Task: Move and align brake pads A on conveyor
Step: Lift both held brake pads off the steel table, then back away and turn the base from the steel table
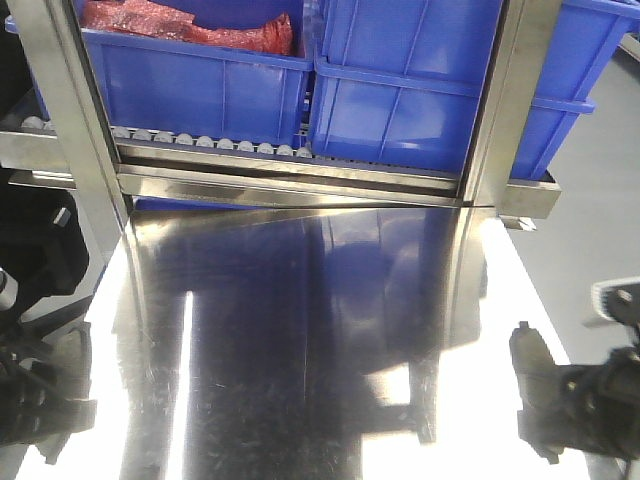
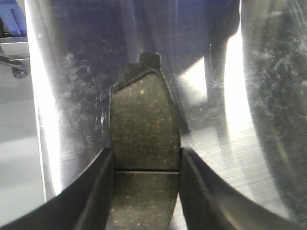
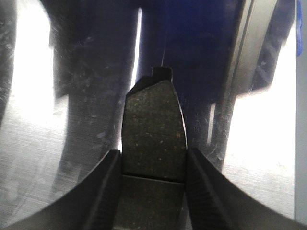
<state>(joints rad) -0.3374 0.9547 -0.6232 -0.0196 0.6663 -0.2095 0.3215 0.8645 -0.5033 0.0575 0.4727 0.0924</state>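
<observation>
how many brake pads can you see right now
2. One brake pad is clamped in the left claw, and a second brake pad in the right claw. Others may lie outside these views.

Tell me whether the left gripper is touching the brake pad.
Touching. The left wrist view shows the left gripper shut on the brake pad, both fingers against its long edges, no gap.
</observation>
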